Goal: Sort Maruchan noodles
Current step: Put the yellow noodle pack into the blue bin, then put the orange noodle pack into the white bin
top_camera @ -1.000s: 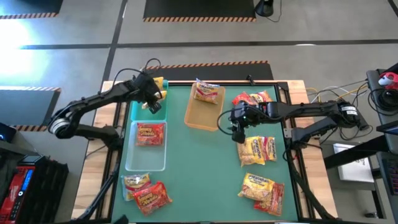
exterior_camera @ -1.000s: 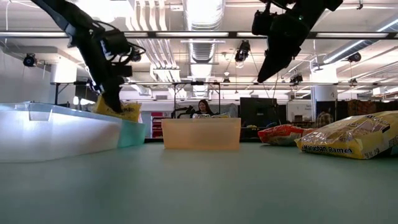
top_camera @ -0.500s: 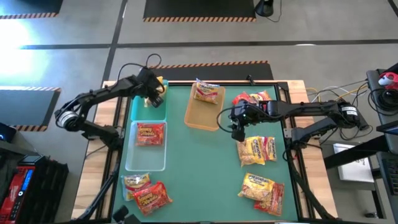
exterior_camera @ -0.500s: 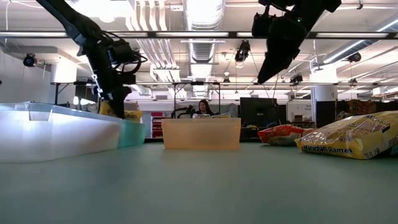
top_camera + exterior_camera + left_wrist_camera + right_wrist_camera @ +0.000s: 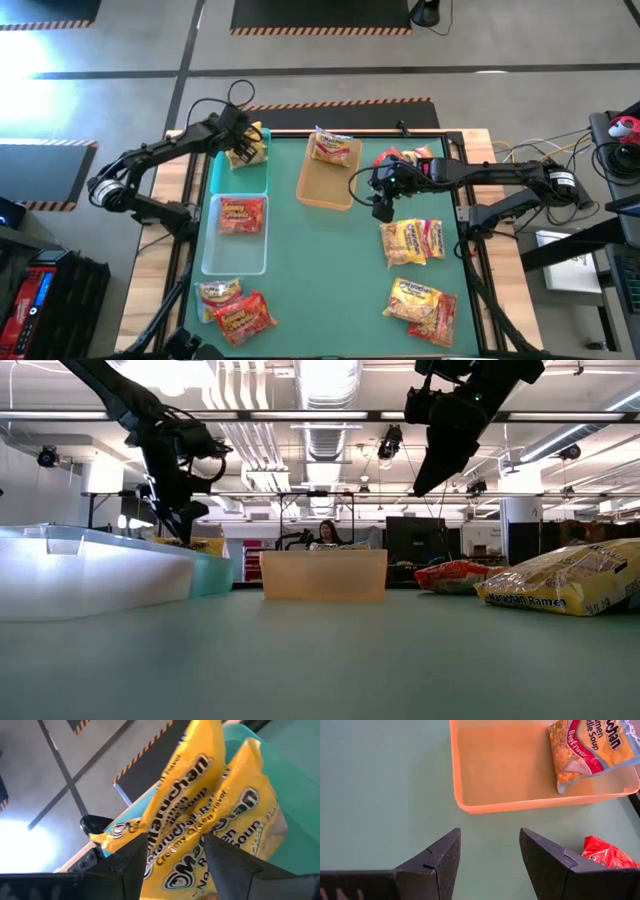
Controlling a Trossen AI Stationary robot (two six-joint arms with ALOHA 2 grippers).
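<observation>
1. The left gripper (image 5: 240,150) hung over the far end of the teal tray (image 5: 240,178), its fingers spread apart and holding nothing, just above two yellow packets (image 5: 210,820) of Maruchan noodles propped against that tray's far wall.
2. The right gripper (image 5: 381,210) hovered above the green worktop (image 5: 320,280) between the tan tray (image 5: 326,180) and the loose packets on the right, its fingers spread and empty.
3. One orange-and-red packet (image 5: 330,147) lay at the far end of the tan tray, and one red packet (image 5: 242,216) lay in the clear tray (image 5: 234,255).
4. On the worktop, red packets (image 5: 405,158) sat near the right arm, a yellow pair (image 5: 411,243) lay just nearer, and further piles rested at the near right (image 5: 422,305) and near left (image 5: 235,305) corners.
5. A person (image 5: 326,533) was seen in the room behind the tan tray.
</observation>
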